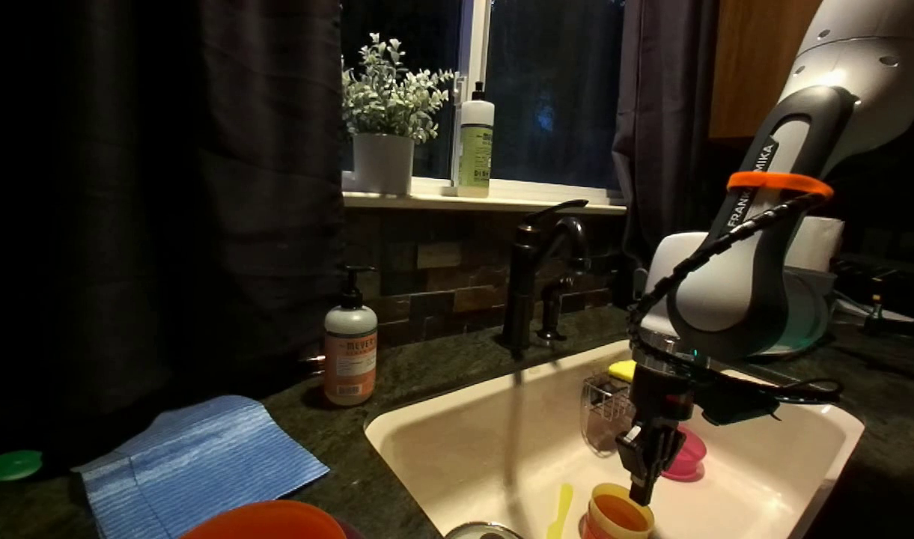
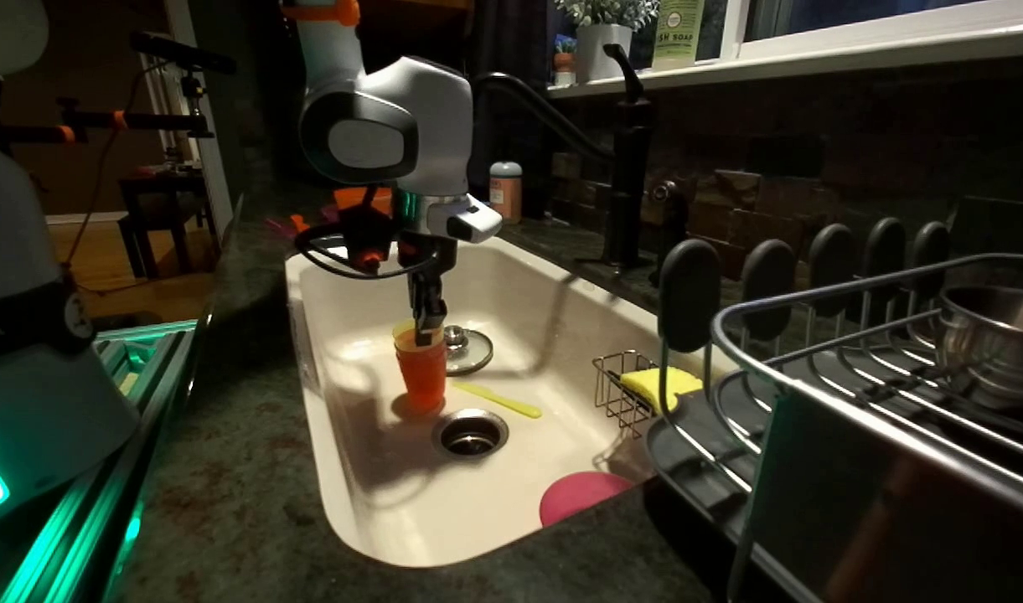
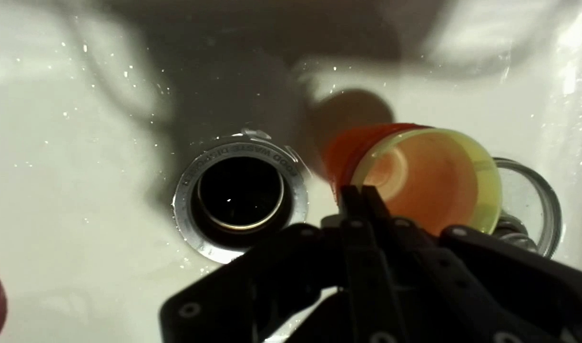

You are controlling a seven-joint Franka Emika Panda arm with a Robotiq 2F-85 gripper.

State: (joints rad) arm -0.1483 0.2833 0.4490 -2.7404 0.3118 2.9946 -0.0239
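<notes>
hand (image 3: pixel 360 190) pointing down, gripping cup (image 2: pixel 423 377) rim

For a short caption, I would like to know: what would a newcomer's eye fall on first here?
First, probably, the black two-fingered gripper, closed on the rim of what looks like a translucent yellow plastic cup nested in a red-orange one, inside the white sink. Next, the blue striped cloth lying on the dark stone counter.

The arm (image 1: pixel 741 277) was bent, with its wrist (image 2: pixel 427 213) pointing down. The jaws stood pinched nearly together.
</notes>
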